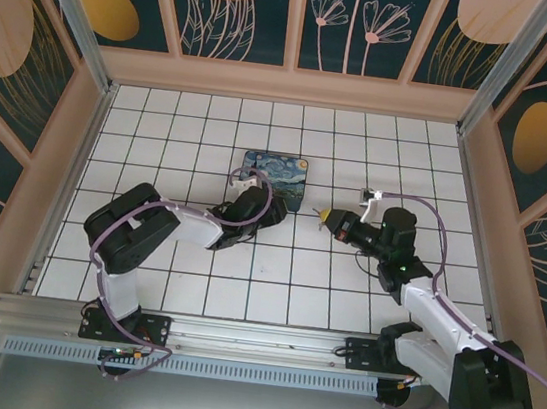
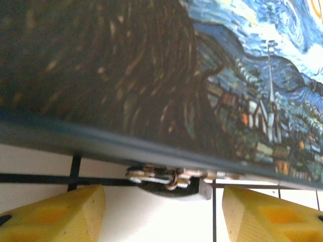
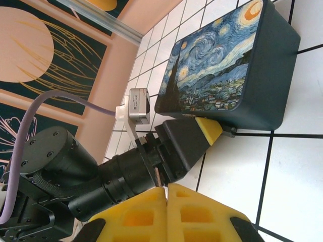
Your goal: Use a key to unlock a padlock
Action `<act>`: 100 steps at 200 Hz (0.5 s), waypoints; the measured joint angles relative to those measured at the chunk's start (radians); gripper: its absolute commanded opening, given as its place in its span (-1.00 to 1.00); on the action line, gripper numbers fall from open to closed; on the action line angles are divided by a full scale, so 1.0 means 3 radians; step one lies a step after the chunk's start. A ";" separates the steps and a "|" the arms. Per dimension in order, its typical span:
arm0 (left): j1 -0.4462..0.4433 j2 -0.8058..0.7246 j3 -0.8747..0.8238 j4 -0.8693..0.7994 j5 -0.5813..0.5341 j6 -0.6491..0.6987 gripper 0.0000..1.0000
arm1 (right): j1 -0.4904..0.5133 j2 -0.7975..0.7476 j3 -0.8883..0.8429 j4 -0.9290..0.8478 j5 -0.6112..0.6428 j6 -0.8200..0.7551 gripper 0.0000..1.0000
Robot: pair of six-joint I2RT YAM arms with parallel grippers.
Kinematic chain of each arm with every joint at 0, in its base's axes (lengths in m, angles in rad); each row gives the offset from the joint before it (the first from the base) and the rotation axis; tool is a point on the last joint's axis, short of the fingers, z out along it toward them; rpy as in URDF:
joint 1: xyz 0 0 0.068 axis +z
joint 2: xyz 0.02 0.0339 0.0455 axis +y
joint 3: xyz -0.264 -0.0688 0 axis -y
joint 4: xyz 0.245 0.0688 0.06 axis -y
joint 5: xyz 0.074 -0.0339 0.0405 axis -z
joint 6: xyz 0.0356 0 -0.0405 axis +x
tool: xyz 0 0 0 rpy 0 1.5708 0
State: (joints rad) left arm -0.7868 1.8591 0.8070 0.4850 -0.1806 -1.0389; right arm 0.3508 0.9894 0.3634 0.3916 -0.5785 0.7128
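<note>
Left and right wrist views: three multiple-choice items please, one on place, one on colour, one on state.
1. Relative to the box, the padlock sits: A on its lid; B at its lower edge, ahead of the left gripper's gap; C away on bare tiles.
2. The left gripper's fingers are: A red; B black; C yellow.
3. The right gripper's jaws are: A shut on the key; B wide open; C clamped on the box.
Answers: 1 B, it hangs at the edge between the fingers; 2 C, both pads show yellow; 3 A, the fingers meet with the thin key poking from the seam.
</note>
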 measured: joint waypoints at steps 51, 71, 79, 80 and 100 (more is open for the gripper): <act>-0.0003 0.0247 0.0090 0.0350 -0.0098 -0.0182 -0.17 | -0.0081 -0.0042 -0.0015 -0.0079 -0.0106 -0.0078 -1.00; -0.0003 0.0270 0.0086 0.0390 -0.0102 -0.0214 -0.26 | -0.0098 -0.0074 -0.0015 -0.0127 -0.0146 -0.0113 -1.00; -0.0003 0.0270 0.0086 0.0389 -0.0098 -0.0215 -0.29 | -0.0098 -0.0074 -0.0017 -0.0141 -0.0158 -0.0126 -1.00; -0.0003 0.0270 0.0086 0.0387 -0.0098 -0.0216 -0.29 | -0.0098 -0.0074 -0.0018 -0.0142 -0.0159 -0.0126 -1.00; -0.0003 0.0270 0.0136 0.0287 -0.0029 -0.0178 -0.33 | -0.0098 -0.0074 -0.0058 -0.0173 -0.0167 -0.0165 -1.00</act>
State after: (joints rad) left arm -0.7876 1.9400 0.8478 0.5713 -0.1894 -1.0924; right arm 0.3214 0.9672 0.3458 0.3397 -0.6285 0.6632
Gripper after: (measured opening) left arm 0.352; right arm 0.049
